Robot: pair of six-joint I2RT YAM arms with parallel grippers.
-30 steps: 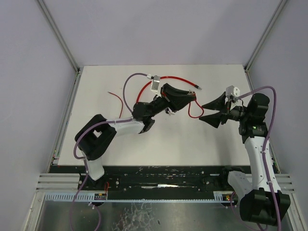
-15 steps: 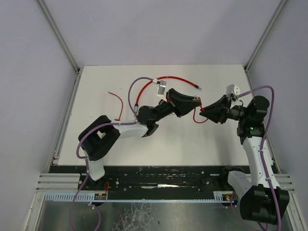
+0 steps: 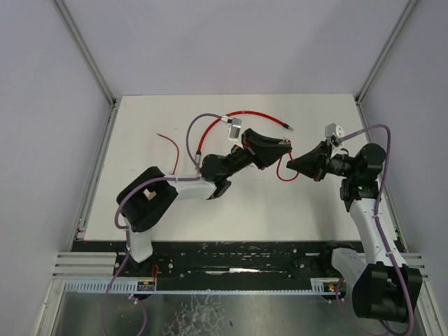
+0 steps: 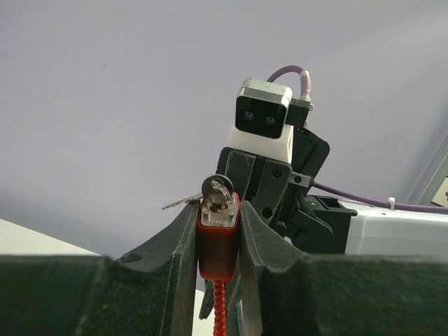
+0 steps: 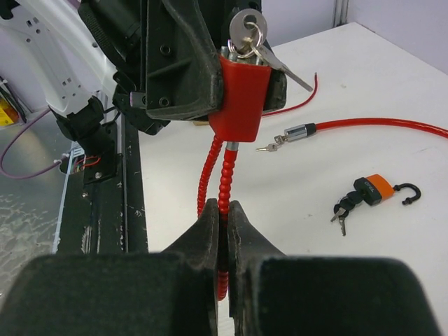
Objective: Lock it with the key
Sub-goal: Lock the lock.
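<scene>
I read the left gripper (image 4: pixel 218 222) as clamped on the red lock body (image 4: pixel 218 238): in the left wrist view its two fingers press against the left and right faces of the body. The lock body is held off the table (image 3: pixel 245 210), right of centre in the top view, with its keyway end turned upward. The key (image 4: pixel 218 189) is seated in the keyway, its round head and ring standing proud of the body. A second key (image 5: pixel 283 68) hangs from the same ring and juts out sideways.

The right gripper (image 5: pixel 221 211) is pinched together on the red cable (image 5: pixel 225 171) just below the lock body, with the cable caught between its fingertips. In the right wrist view the key head stands apart from those fingertips, above them.

Items lying on the table:
- the free cable end (image 5: pixel 297 131), metal-tipped, with small keys (image 5: pixel 269 145) just beside it
- an orange padlock (image 5: pixel 371 189), shackle swung open, with a bunch of keys (image 5: pixel 341 210) touching it
- a thin red wire (image 3: pixel 170 145), on the left part of the table, well apart from both grippers
</scene>
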